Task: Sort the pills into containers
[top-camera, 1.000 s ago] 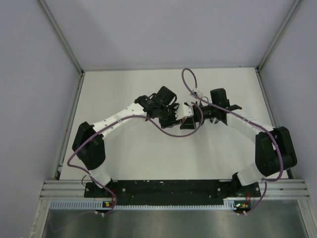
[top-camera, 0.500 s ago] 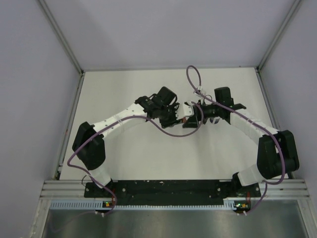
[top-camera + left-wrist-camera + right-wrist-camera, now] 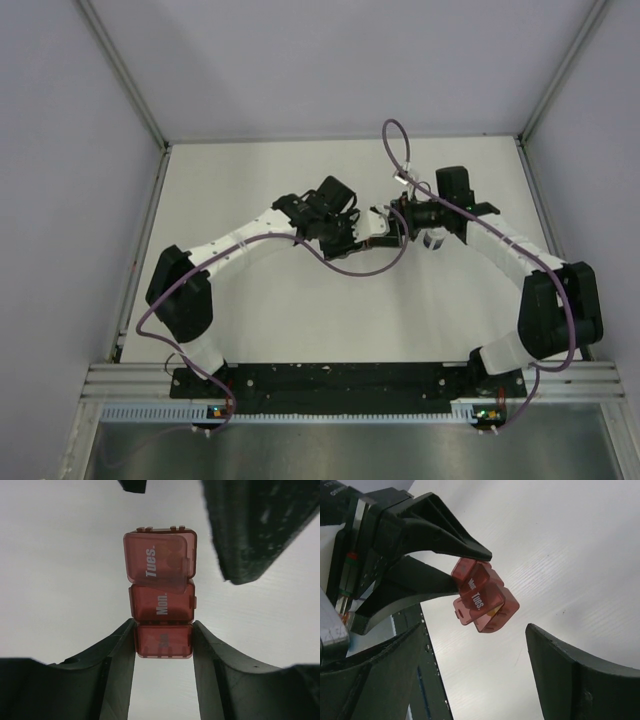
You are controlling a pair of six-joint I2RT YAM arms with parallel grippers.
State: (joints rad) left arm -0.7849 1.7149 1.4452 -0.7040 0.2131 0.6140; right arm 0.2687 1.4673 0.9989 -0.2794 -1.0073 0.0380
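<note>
Three joined containers (image 3: 161, 602) sit clamped at one end in the left gripper (image 3: 162, 647). The right gripper (image 3: 472, 635) gapes; bumping the ajar lid (image 3: 157, 560) could twist them loose.

The top view looks down from high behind; both wrist views, close in, share the containers (image 3: 162, 605).

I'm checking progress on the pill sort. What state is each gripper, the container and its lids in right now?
left gripper: shut on the container strip, clamping its end compartment.
right gripper: open, near the strip, holding nothing.
Tues. lid: ajar, partly lifted.
Mon. lid: shut.
</note>
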